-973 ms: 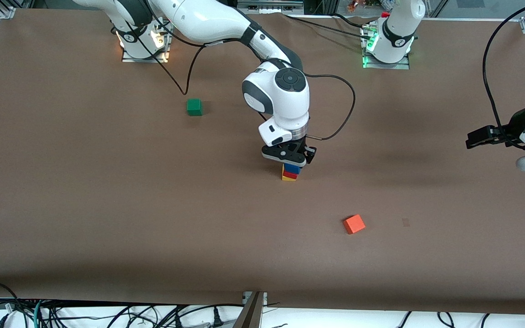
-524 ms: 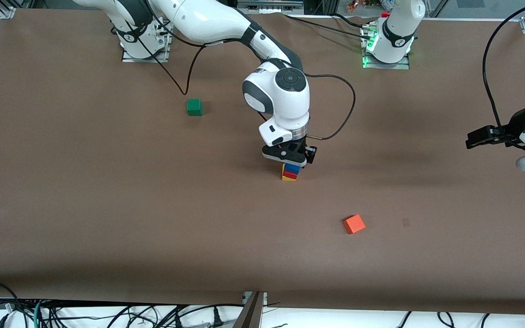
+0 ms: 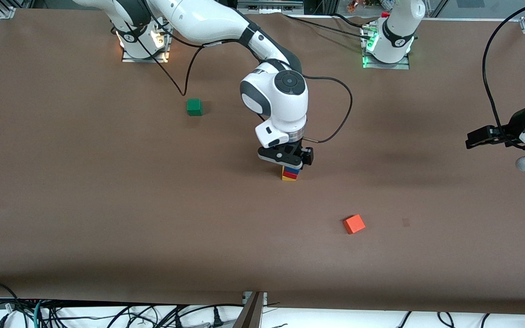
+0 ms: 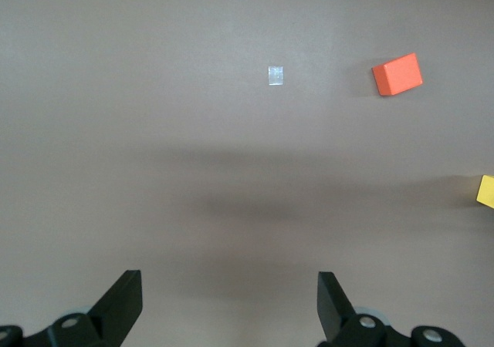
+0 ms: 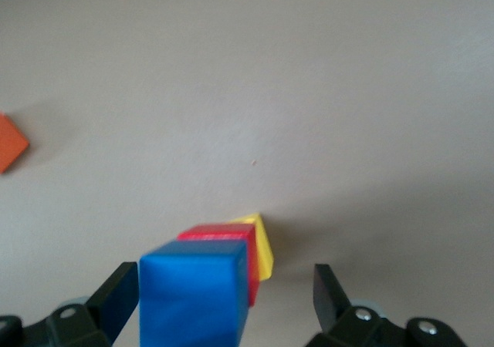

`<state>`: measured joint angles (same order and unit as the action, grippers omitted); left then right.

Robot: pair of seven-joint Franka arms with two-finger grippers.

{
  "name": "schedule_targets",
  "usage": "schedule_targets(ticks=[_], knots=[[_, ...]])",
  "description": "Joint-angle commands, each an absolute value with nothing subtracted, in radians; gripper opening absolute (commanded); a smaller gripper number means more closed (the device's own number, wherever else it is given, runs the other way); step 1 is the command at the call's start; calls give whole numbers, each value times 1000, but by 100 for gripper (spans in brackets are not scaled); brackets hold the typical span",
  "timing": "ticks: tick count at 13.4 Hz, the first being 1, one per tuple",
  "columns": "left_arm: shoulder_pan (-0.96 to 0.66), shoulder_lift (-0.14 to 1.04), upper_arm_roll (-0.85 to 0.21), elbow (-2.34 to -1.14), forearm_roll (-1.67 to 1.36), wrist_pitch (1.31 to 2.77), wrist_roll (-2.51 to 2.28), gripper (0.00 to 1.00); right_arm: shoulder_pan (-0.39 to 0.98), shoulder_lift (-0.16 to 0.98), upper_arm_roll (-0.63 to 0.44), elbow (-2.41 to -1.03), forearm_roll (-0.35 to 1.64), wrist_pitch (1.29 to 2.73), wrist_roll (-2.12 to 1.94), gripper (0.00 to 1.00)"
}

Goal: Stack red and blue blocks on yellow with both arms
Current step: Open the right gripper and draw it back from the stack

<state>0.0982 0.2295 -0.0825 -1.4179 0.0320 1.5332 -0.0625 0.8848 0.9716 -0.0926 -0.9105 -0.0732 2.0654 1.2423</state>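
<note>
The blue block (image 3: 292, 170) sits on the red block (image 3: 290, 174), which sits on the yellow cube (image 3: 288, 178) near the table's middle. In the right wrist view the blue block (image 5: 197, 293), red block (image 5: 231, 243) and yellow cube (image 5: 261, 243) form one stack. My right gripper (image 3: 287, 160) is open just over the stack, its jaws wide apart on either side of the blue block with a clear gap on one side (image 5: 224, 304). My left gripper (image 3: 476, 138) is open and empty, waiting above the left arm's end of the table (image 4: 230, 301).
An orange cube (image 3: 354, 223) lies nearer the front camera than the stack and shows in both wrist views (image 4: 397, 74) (image 5: 9, 144). A green cube (image 3: 194, 107) lies toward the right arm's base. A black cable (image 3: 335, 109) loops beside the right wrist.
My right gripper has risen slightly and shifted a little toward the right arm's end, leaving the blue block resting on the stack. The left arm has not moved.
</note>
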Motion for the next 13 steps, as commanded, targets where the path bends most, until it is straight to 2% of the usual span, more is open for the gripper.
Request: schedule_targets(ticks=[1, 6, 8, 10, 13], knots=[[95, 215, -78, -1428, 17, 1542, -55, 100, 807, 893, -78, -897, 0, 1956, 1227, 100], [95, 215, -78, -1428, 17, 1542, -54, 100, 613, 738, -81, -905, 112, 1784, 970, 100], [95, 215, -80, -1428, 17, 1542, -54, 100, 524, 648, -87, -977, 140, 1666, 757, 100], [95, 215, -80, -1428, 17, 1542, -55, 100, 461, 531, -90, -1119, 141, 1644, 607, 100], [95, 215, -80, -1428, 17, 1542, -55, 100, 364, 228, -86, -1514, 134, 1739, 410, 100]])
